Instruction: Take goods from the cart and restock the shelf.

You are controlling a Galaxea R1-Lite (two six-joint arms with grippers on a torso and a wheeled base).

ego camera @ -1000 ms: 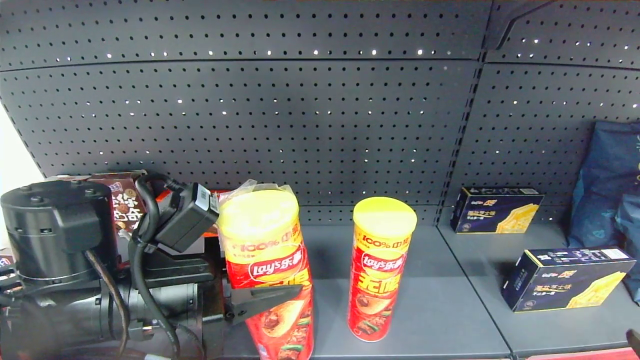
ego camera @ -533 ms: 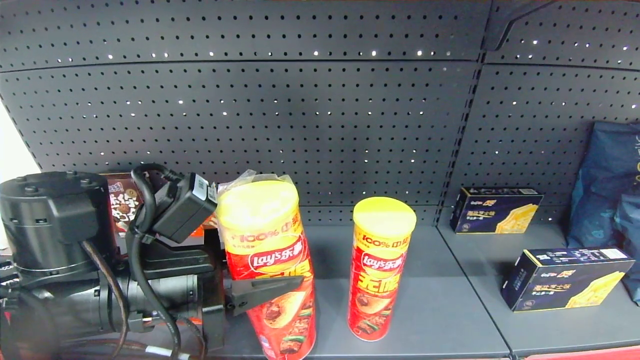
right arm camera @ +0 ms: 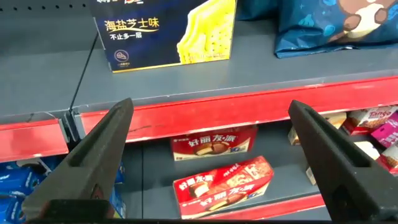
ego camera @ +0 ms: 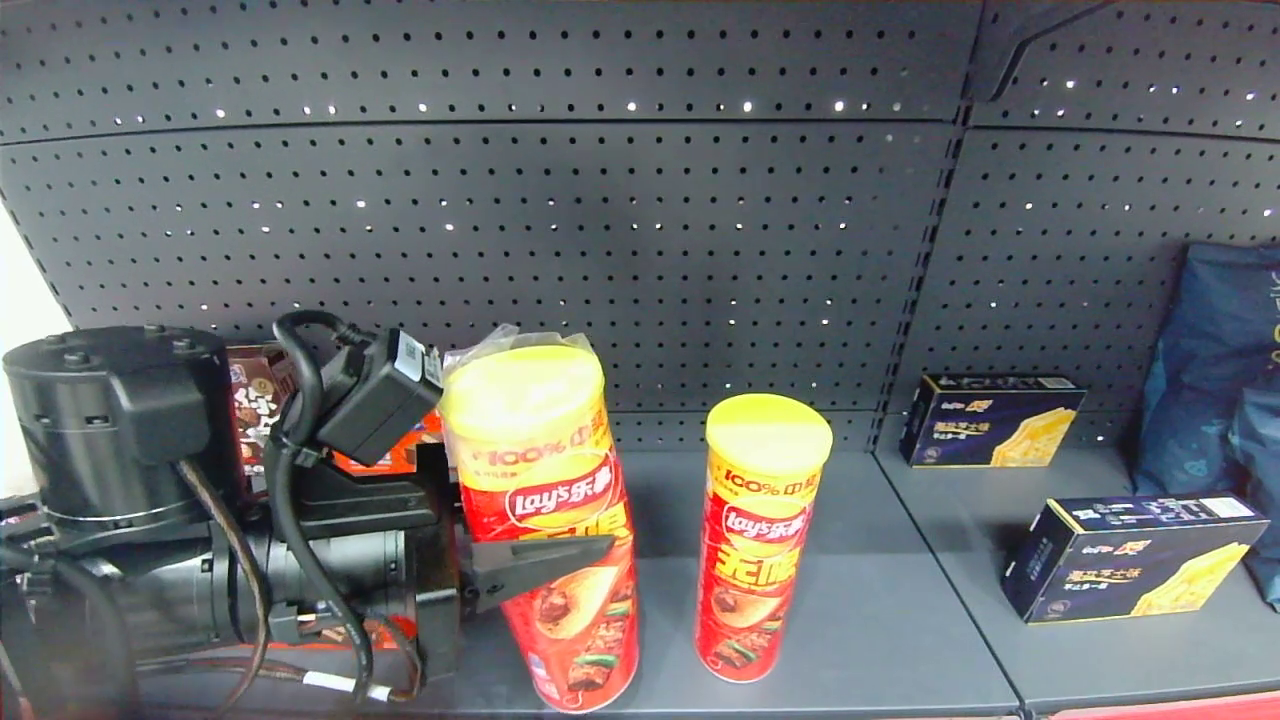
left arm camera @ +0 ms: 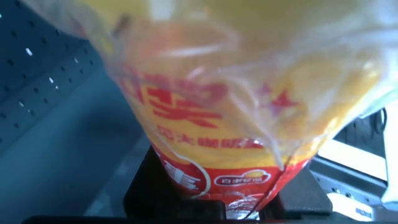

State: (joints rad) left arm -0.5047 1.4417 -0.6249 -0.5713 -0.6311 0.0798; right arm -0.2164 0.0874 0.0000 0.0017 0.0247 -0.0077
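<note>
- Here's a dark grey shelf (ego camera: 860,620) backed by a perforated panel (ego camera: 600,250), with a red price rail (right arm camera: 217,109) along its front edge.
- The left arm comes in low and level from the left. The left gripper (ego camera: 560,560) is clamped across the middle of a red chip can (ego camera: 540,480), with one dark finger (ego camera: 535,568) crossing its front.
- That can stands on end at the front left of the shelf, long axis near vertical. Its yellow lid tips slightly to the left and loose clear film (ego camera: 500,345) bunches at the top. Whether its base touches the board, I can't tell.
- From the left wrist, the can (left arm camera: 236,124) looms right up against the lens.
- Just to the right, apart from it, a second chip can (ego camera: 765,530) stands upright, lid up.
- Farther right lie two dark blue boxes, one at the back (ego camera: 990,420) and one near the front (ego camera: 1130,555), then blue bags (ego camera: 1220,370).
- A brown box (ego camera: 255,410) sits behind the left arm.
- The right gripper (right arm camera: 210,106) hangs spread wide and holding nothing, out in front of the rail, with red boxes (right arm camera: 224,180) on the shelf below.
</note>
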